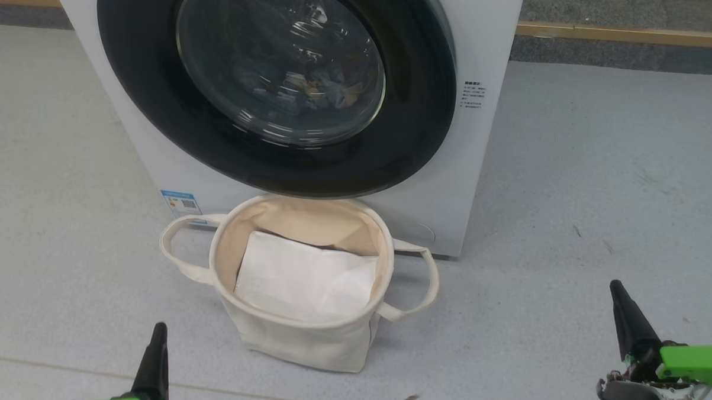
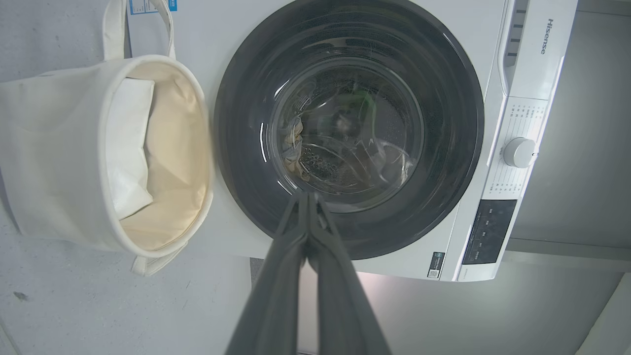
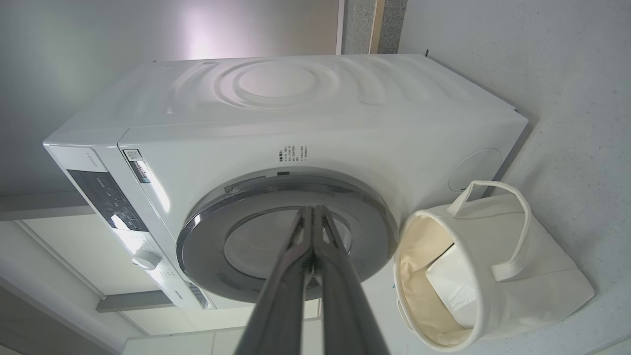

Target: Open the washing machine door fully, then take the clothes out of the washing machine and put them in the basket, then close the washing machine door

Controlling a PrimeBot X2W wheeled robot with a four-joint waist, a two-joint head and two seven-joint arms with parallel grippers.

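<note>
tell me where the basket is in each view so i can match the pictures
Head view: the basket stands lower centre, just below the washing machine door.
Left wrist view: the basket is at the left edge, mouth facing right, left of the door.
Right wrist view: it is at lower right, mouth facing left, right of the door.
Shared landmark: the closed round door.

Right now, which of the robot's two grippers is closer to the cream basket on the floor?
Left. The left gripper is just off the left side of the basket, a little nearer the robot; the right gripper stands much farther off on the basket's right.
</note>
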